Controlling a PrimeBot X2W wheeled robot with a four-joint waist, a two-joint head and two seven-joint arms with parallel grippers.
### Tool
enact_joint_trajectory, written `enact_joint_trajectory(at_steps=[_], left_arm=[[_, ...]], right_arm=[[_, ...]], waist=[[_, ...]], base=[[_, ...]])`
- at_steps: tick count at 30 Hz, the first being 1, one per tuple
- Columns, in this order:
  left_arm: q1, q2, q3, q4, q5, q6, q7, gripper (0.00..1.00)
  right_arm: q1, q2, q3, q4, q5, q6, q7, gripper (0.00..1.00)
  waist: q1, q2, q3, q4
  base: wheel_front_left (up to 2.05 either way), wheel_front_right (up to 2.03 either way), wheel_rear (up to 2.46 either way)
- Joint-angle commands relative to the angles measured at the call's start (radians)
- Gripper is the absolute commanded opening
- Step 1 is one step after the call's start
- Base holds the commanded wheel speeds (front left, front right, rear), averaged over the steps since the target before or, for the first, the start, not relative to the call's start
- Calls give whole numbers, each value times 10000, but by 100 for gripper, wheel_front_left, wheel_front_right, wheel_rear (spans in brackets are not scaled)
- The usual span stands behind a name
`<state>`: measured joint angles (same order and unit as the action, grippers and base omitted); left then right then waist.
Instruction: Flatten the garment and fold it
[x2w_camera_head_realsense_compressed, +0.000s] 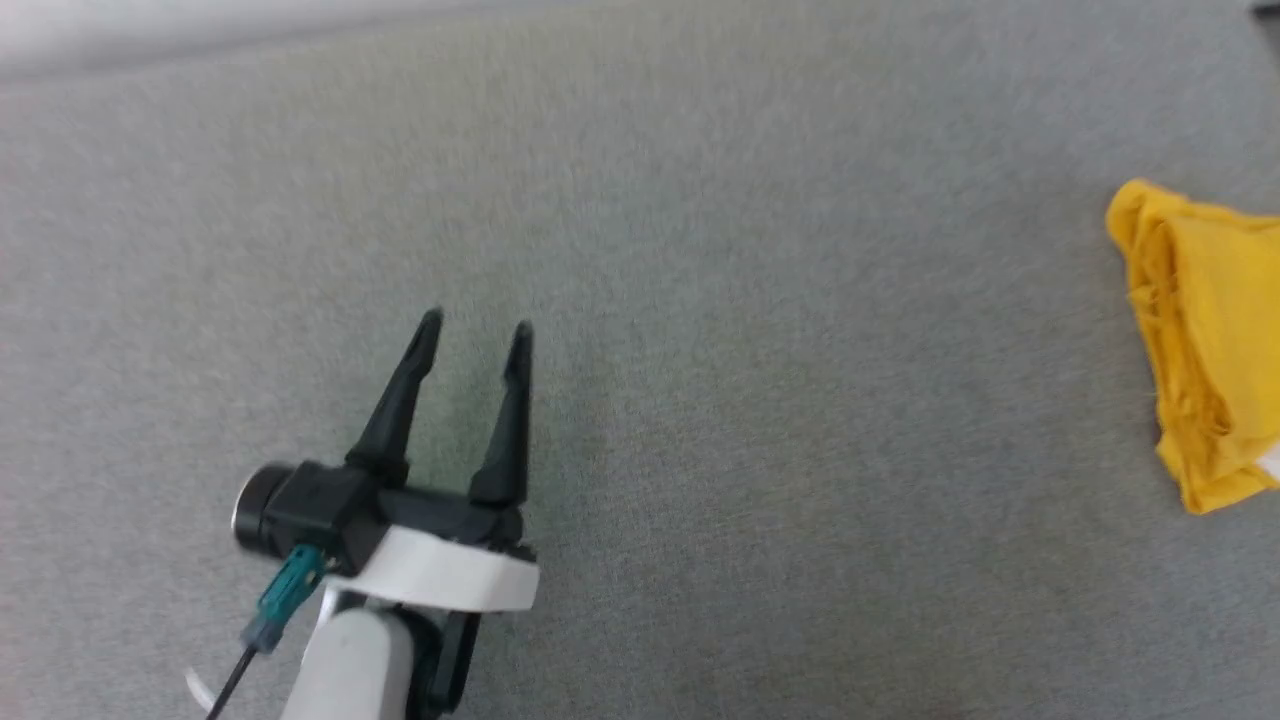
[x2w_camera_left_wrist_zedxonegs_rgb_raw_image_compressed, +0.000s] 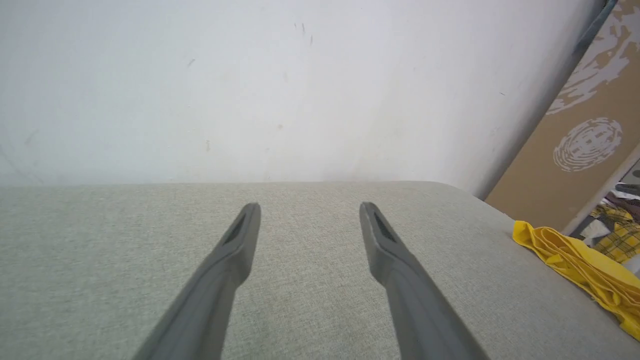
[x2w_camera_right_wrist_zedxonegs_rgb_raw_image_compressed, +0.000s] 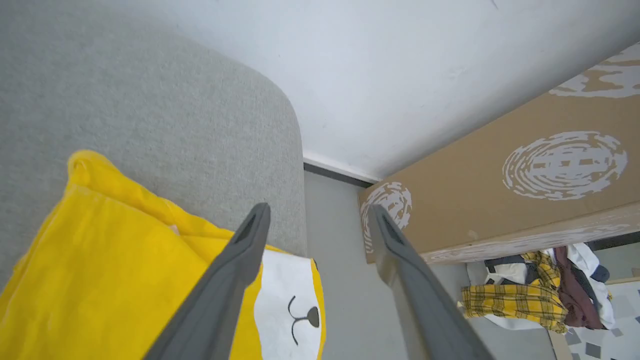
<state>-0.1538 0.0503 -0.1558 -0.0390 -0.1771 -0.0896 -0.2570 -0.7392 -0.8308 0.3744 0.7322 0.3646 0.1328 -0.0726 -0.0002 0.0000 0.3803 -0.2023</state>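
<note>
The left gripper (x2w_camera_head_realsense_compressed: 477, 325) hung well above the grey upholstered surface (x2w_camera_head_realsense_compressed: 700, 250), its two fingers spread wide with nothing between them; ahead of its tips lay bare fabric and then the white wall (x2w_camera_left_wrist_zedxonegs_rgb_raw_image_compressed: 250, 75). The yellow T-shirt (x2w_camera_head_realsense_compressed: 1210, 350) lay well off to that gripper's right, a folded stack of layers rather than a flat sheet.

The right gripper (x2w_camera_right_wrist_zedxonegs_rgb_raw_image_compressed: 318, 208) stood over the shirt, fingers apart and empty. The shirt sat under and to the left of its left finger, with the white face patch (x2w_camera_right_wrist_zedxonegs_rgb_raw_image_compressed: 285, 280) (printed nose and mouth showing) right at the rounded edge of the surface. Under its right finger there was only floor (x2w_camera_right_wrist_zedxonegs_rgb_raw_image_compressed: 335, 260); beyond lay a cardboard box (x2w_camera_right_wrist_zedxonegs_rgb_raw_image_compressed: 500, 200) and a heap of clothes (x2w_camera_right_wrist_zedxonegs_rgb_raw_image_compressed: 525, 295).

The shirt looked already folded, and the likeliest trouble was the edge. A tug toward the right gripper's right side would probably slide the loose cotton off the cushion and onto the floor. A pinch closing through several layers at once would likely lift the whole bundle instead of opening it; catching only the top layer might peel it and leave the rest folded. With the left gripper so far away, a one-sided pull would tend to drag the shirt rather than spread it.
</note>
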Motion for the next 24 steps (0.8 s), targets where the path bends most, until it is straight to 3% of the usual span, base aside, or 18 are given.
enact_joint_trajectory(at_steps=[1,10,19,24], left_arm=[[204,-1,102,-48,-57,143,-47,100],[1149,-1,1011,-129,-46,1125,-47,100],[1718,-1,1400,-135,54,1401,-47,100],[1950,-1,1313,7,2,1479,-47,100]], right_arm=[[-122,187,-23,-230,89,-21,-157,100],[869,1709,-875,-2681,436,-21,-1205,100],[3812,4117,-2770,-6000,16,-21,-1522,100],[5497,5534,-3374,-6898,-233,-21,-1432,100]], waist=[[2,0,-1409,-17],[2,0,-2744,518],[2,0,-3261,1235],[2,0,-3391,1623]], base=[[0,0,0],[0,0,0],[0,0,0],[0,0,0]])
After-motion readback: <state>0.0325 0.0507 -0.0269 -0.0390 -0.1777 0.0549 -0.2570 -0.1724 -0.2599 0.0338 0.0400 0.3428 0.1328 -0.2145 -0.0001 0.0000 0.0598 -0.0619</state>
